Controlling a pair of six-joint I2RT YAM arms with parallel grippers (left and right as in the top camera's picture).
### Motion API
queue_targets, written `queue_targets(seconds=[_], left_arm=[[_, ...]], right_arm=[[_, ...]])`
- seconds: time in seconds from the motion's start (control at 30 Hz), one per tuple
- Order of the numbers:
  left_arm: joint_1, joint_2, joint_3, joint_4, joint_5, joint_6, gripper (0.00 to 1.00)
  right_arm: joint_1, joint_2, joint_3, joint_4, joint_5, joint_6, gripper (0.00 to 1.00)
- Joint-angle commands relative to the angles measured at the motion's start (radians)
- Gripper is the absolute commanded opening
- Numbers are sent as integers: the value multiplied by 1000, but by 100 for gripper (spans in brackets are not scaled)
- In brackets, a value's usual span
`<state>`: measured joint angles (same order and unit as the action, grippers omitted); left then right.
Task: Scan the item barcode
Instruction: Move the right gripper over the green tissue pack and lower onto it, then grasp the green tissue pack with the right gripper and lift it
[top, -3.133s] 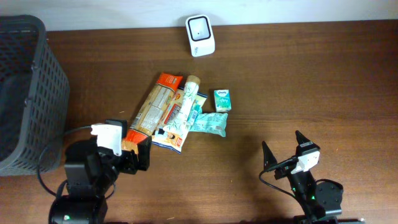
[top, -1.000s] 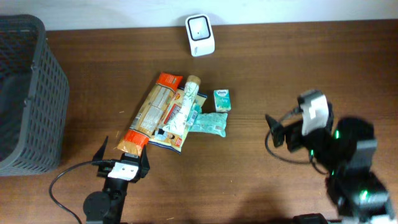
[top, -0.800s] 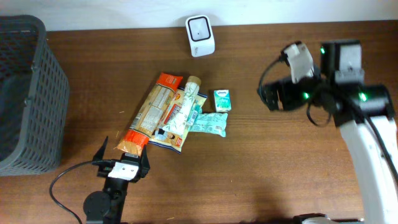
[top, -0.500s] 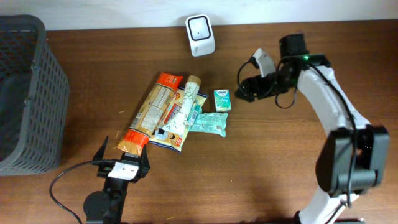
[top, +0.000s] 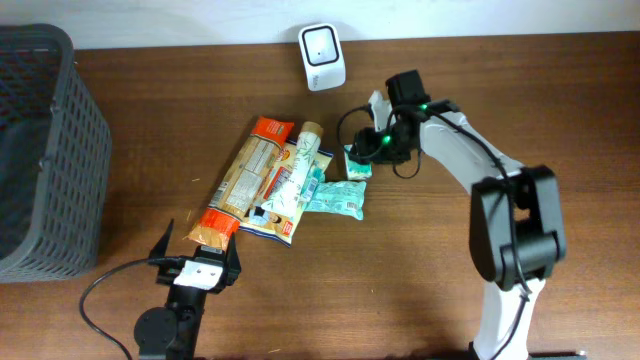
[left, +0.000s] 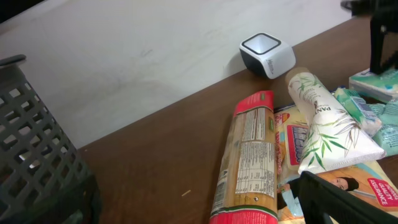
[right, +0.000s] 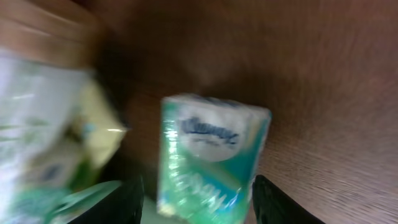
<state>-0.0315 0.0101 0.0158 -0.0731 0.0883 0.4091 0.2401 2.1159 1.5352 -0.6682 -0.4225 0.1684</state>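
A small green tissue pack (top: 357, 160) lies on the table just right of a pile of packets. My right gripper (top: 363, 150) hangs over it, and in the right wrist view the pack (right: 211, 155) sits between the two black fingers (right: 134, 200) with a gap on each side. The jaws stand partly open and hold nothing. The white barcode scanner (top: 322, 43) stands at the table's far edge. My left gripper (top: 200, 245) rests open near the front edge, below the pile.
The pile holds a long pasta packet (top: 240, 180), a white bamboo-print tube (top: 295, 170), a flat packet under them and a teal pack (top: 335, 198). A dark mesh basket (top: 40, 150) stands at the far left.
My right arm has swung from the table's right side leftward to the green tissue pack, its jaws narrowing around it. The left arm has stayed still for the last second.
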Motion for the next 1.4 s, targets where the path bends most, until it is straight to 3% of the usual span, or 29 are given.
queue_targets(seconds=[0.0,0.07,0.1,0.17,0.2,0.3,0.33,0.37,0.43,0.57,0.63,0.67,0.73,0.9,0.93,0.97,1.0,1.03,1.07,1.13,1.17,1.2,1.23,1.27,1.37], left_arm=[[2,-5,-7,0,-7,16,99],[2,-5,-7,0,-7,16,99],[2,-5,-7,0,-7,16,99],[2,-5,-7,0,-7,16,99],[2,-5,-7,0,-7,16,99],[2,-5,-7,0,-7,16,99],[2,-5,-7,0,-7,15,99],[2,-5,-7,0,-7,15,99],[2,-5,-7,0,-7,16,99],[2,-5,-7,0,-7,16,99],[2,-5,-7,0,-7,16,99],[2,-5,-7,0,-7,16,99],[2,-5,-7,1,-7,15,99],[2,-5,-7,1,-7,16,99],[2,-5,-7,0,-7,16,99],[2,-5,-7,0,-7,16,99],[2,-5,-7,0,-7,16,99],[2,-5,-7,1,-7,16,99],[2,-5,-7,0,-7,15,99],[2,-5,-7,0,-7,16,99],[2,-5,-7,0,-7,16,99],[2,-5,-7,0,-7,16,99],[2,-5,-7,1,-7,16,99],[2,-5,-7,0,-7,16,99],[2,-5,-7,0,-7,15,99]], right_arm=[[-42,64,13,34,-76,35,52],[-72,70,13,30,-103,35,50],[-77,70,12,18,-155,35,39],[-76,70,13,-33,-172,35,27],[-77,70,12,-77,-173,35,5],[-77,70,13,-95,-295,35,4],[-85,69,14,-95,-405,22,4],[-122,61,16,-97,-653,-42,4],[-210,46,16,-107,-870,-60,4],[-317,47,15,-102,-933,-61,4],[-318,46,15,-130,-797,-66,4],[-302,45,16,-219,-518,-63,4],[-270,44,53,-331,-302,-64,4],[-214,43,349,-617,175,-60,4],[-206,43,365,-623,240,-146,4],[-202,45,365,-621,266,-251,22],[-201,45,371,-609,343,-251,45],[-201,45,384,-607,367,-251,59],[-201,45,406,-607,368,-251,65],[-201,45,455,-573,363,-214,65],[-201,45,454,-555,343,-161,59],[-200,49,453,-543,334,-80,40],[-200,61,451,-561,452,163,32],[-201,76,451,-594,537,319,32],[-201,138,451,-613,548,346,20]])
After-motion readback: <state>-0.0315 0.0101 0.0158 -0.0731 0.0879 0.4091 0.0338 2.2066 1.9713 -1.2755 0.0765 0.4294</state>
